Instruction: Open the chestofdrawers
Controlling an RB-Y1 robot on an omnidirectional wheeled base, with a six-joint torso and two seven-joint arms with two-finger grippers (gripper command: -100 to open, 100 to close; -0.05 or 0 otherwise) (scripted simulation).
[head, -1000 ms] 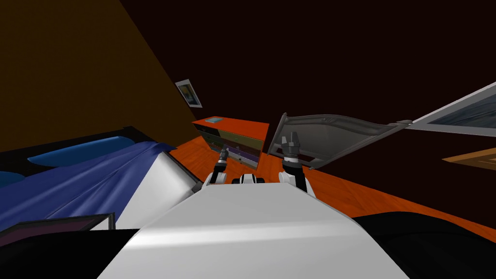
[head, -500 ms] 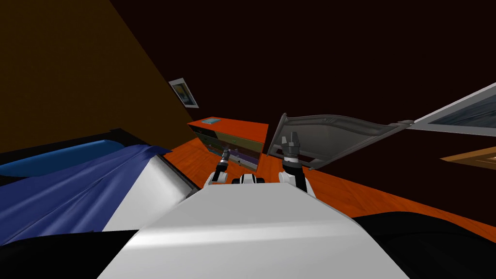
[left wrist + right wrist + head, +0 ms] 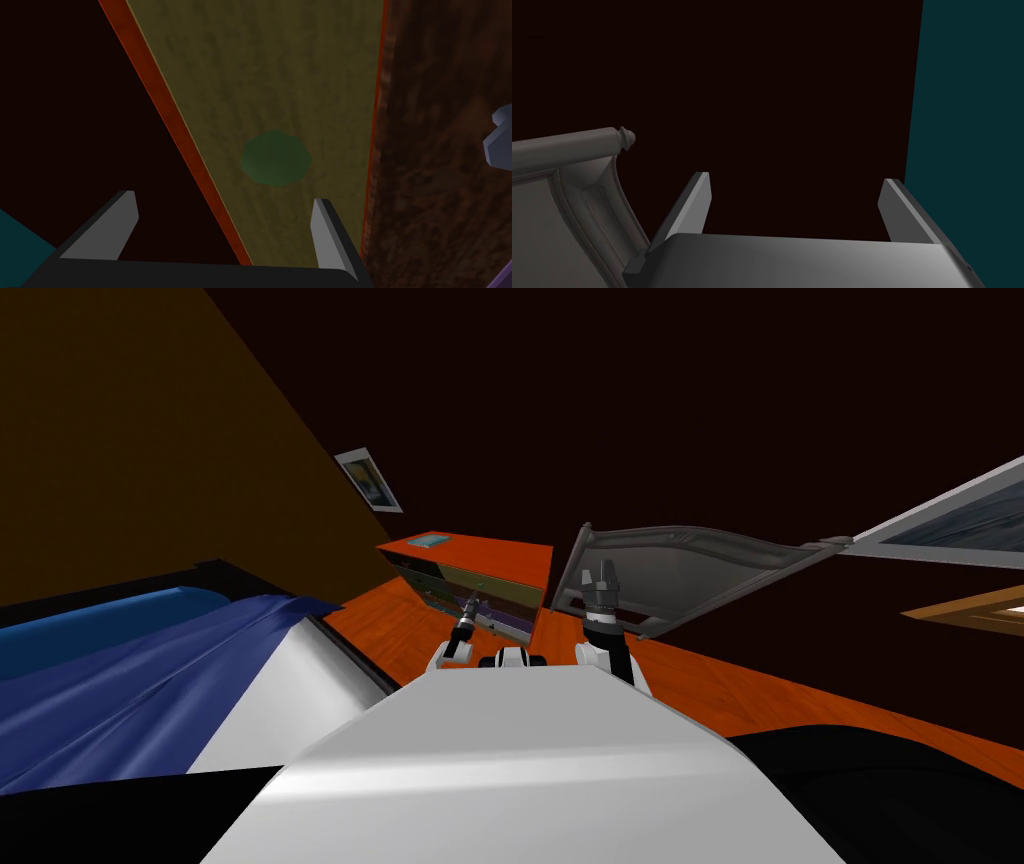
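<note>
"Chest of drawers [image 3: 500, 560]: where does it stand?"

"Straight ahead on the orange floor [image 3: 420, 613], with the left arm reached out to its front. The left gripper [image 3: 223, 200] hangs close before it, fingers [image 3: 120, 220] spread wide and nothing between them."

"And the other arm?"

"The right gripper [image 3: 795, 182] is held up beside it, idle. Its blades are apart and empty, near a grey carved frame [image 3: 567, 200]."

"What is the left one aimed at?"

"A round green knob [image 3: 276, 158] on an olive drawer front [image 3: 280, 75], just beyond the fingertips. It sits nearer one finger than the middle of the gap, and nothing touches it."

"Which step, then?"

"The approach to the handle, I judge; no opening has begun. Next, the hand should shift sideways until the knob is centred, go forward, close on it and pull straight back."

"Any trap?"

"A brown drawer front [image 3: 440, 200] lies right beside the olive one, with a pale grey knob [image 3: 500, 140]. A drift that way would catch the wrong drawer."

"What do the drawers hold?"

"Cannot tell; the fronts hide the insides. Farther off, on the chest's top, lies a small pale blue flat thing [image 3: 434, 541]."
</note>
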